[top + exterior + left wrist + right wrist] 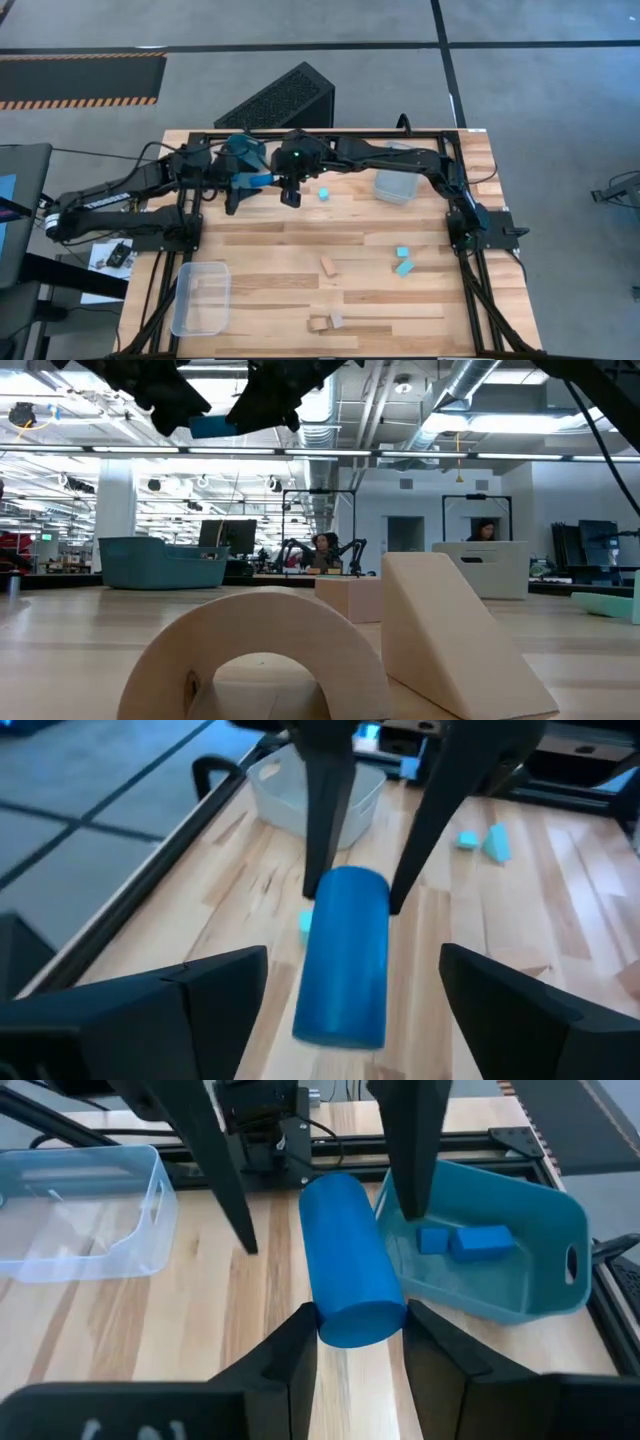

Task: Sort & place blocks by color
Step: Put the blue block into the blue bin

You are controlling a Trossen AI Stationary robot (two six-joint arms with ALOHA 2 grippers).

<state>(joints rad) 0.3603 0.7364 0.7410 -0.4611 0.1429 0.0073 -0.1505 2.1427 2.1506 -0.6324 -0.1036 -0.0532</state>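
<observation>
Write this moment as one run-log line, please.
phase: handover | right gripper: shut on blue cylinder | left gripper: open around it | teal bin: two blue blocks inside

No readable text, labels or numbers on the blocks or bins.

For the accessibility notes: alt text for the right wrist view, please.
The right gripper holds one end of a blue cylinder above the wooden table, the left gripper's open fingers either side. A teal bin holds two blue blocks.

One overhead, one table-level, two close wrist views facing each other across the blue cylinder (343, 957).
</observation>
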